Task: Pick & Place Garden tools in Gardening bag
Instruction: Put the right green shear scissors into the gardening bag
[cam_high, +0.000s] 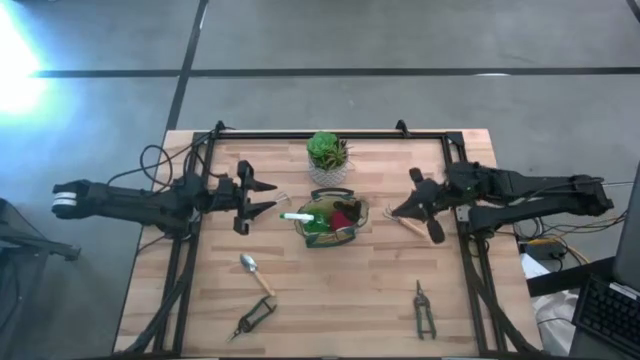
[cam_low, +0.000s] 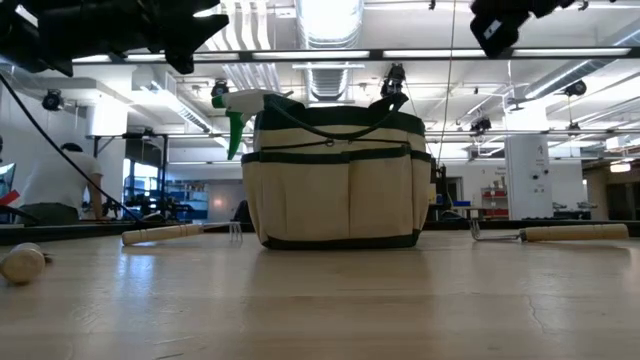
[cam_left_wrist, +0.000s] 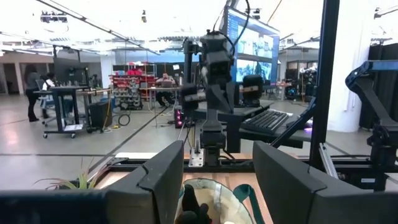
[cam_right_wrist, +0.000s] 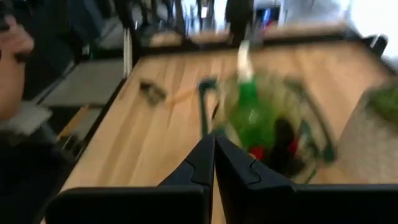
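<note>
The gardening bag (cam_high: 330, 222) stands upright mid-table on its base. A green-and-white tool (cam_high: 300, 216) and a red-and-black item (cam_high: 345, 215) stick out of it. My left gripper (cam_high: 268, 198) hovers open just left of the bag, whose mouth (cam_left_wrist: 211, 199) shows between its fingers. My right gripper (cam_high: 395, 211) is shut and empty in the air just right of the bag (cam_right_wrist: 261, 118). A wooden-handled tool (cam_high: 407, 224) lies below it. A trowel (cam_high: 255, 270) and two black pruners (cam_high: 254, 318) (cam_high: 424, 310) lie flat near the front.
A green plant in a white pot (cam_high: 328, 155) stands just behind the bag. Another wooden-handled fork (cam_low: 180, 233) lies on the table left of the bag. A black frame (cam_high: 330, 135) borders the table's back and sides.
</note>
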